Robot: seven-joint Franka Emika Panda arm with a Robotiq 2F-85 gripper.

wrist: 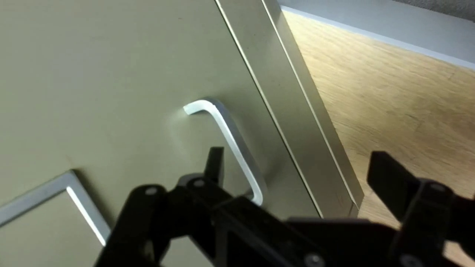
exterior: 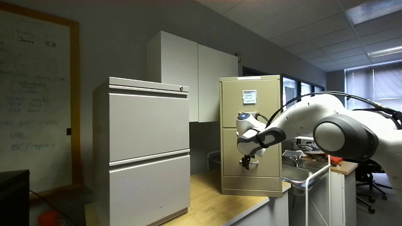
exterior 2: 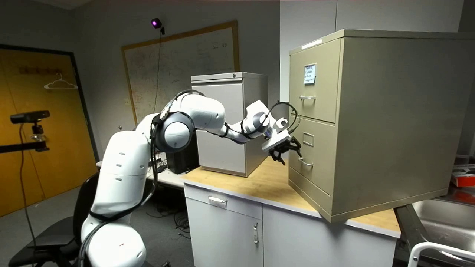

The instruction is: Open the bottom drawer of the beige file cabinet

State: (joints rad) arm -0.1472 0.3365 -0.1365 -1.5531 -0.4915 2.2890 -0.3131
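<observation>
By the bottom drawer (wrist: pixel 130 92) pull (wrist: pixel 236 144), Panda arm (exterior 2: pixel 202 111) hangs bent, gripper (wrist: pixel 298 159) spread; only an exterior view's got the coat hanger (exterior 2: pixel 60 88).

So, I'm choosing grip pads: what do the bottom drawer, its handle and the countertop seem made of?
Bottom drawer: probably painted sheet metal, from its smooth, satiny tan face.
Handle: likely bare or plated metal, given its bright, silvery sheen.
Countertop: smooth wood or laminate; pale grain shows, leaving both possible.
</observation>
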